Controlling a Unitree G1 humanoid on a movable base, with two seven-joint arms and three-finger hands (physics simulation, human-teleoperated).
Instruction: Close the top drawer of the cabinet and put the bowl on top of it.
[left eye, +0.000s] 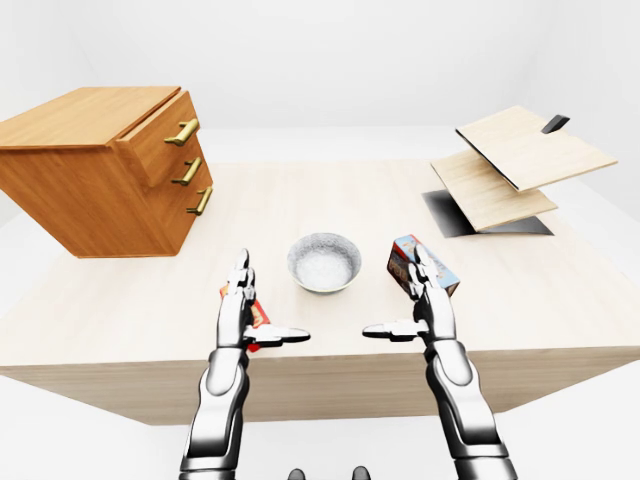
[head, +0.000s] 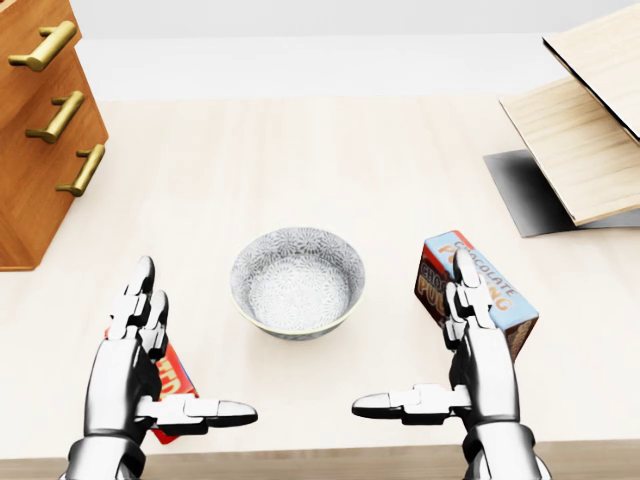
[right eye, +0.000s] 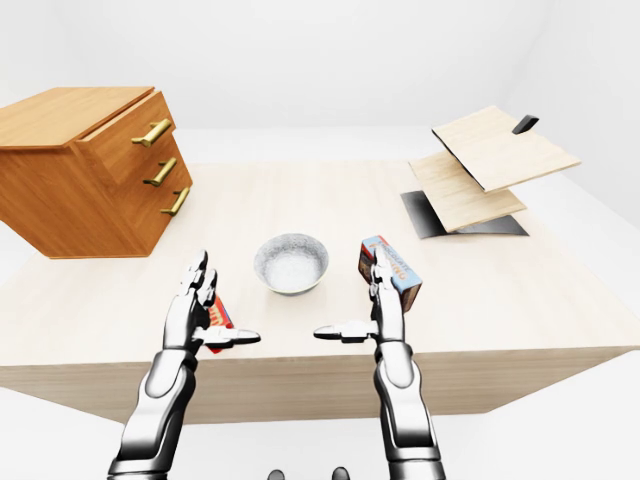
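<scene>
Fingers (head: 138, 295) over half-hidden red box (head: 176, 378)

A patterned bowl (head: 297, 282) sits near the table's (head: 300, 150) middle, between two open robot hands.
</scene>
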